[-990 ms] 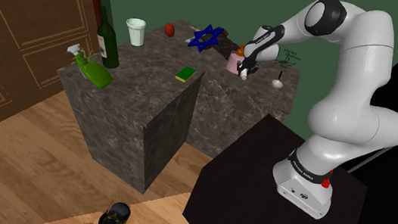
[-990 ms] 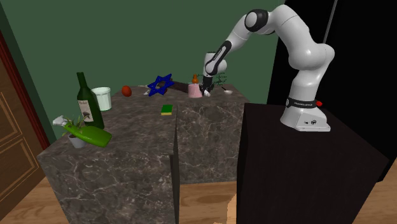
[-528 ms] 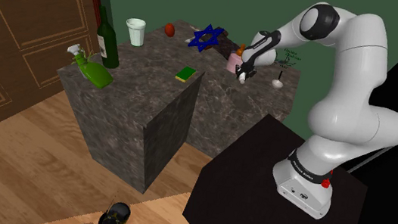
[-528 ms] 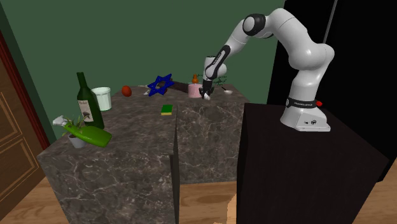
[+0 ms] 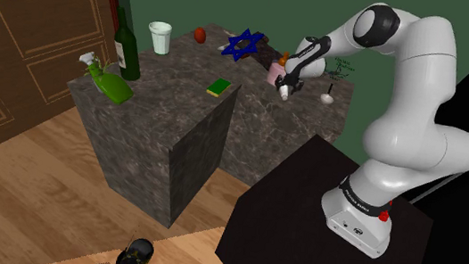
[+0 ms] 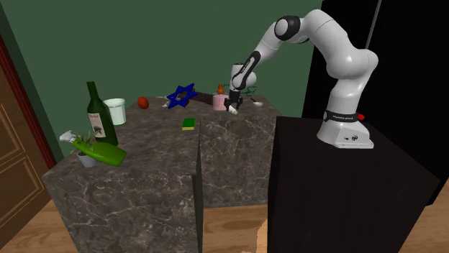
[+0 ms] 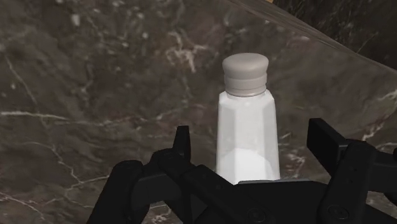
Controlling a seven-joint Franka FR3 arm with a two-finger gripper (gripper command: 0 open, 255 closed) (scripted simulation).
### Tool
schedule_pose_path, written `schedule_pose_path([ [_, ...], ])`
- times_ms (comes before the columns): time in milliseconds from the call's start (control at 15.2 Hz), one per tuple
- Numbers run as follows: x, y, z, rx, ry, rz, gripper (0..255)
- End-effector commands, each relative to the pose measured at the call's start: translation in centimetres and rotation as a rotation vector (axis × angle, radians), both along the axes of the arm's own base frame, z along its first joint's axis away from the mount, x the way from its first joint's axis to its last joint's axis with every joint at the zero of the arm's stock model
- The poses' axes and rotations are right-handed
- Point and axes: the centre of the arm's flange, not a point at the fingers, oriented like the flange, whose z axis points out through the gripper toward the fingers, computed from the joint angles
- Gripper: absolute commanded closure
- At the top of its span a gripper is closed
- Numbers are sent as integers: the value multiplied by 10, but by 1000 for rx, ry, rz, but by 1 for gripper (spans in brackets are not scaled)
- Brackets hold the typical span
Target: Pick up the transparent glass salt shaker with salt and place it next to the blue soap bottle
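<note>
The salt shaker (image 7: 247, 133) sits on the dark marble counter (image 7: 95, 76) between the gripper's (image 7: 254, 139) wide-spread fingers, with a gap on either side. It looks small, light, slick-sided and breakable, so I'd pinch the faceted body below the cap, gently.

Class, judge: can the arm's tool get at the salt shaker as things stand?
Likely yes: the salt shaker is tipped over between the open fingers of the tool, neither touching it, with nothing else between.

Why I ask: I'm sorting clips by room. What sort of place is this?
Likely a room in a house, perhaps a kitchen corner: a panelled wooden door, a plank floor, and dark marbled counters bearing a wine bottle.
</note>
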Motion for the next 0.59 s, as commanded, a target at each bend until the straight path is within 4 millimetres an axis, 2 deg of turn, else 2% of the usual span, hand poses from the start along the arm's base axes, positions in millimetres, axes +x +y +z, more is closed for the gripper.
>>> schedule_pose_path([
  [0,0,0,0,0,0,0,0],
  [132,0,0,0,0,0,0,0],
  [396,-7,7,49,0,0,0,0],
  [528,-7,7,49,0,0,0,0],
])
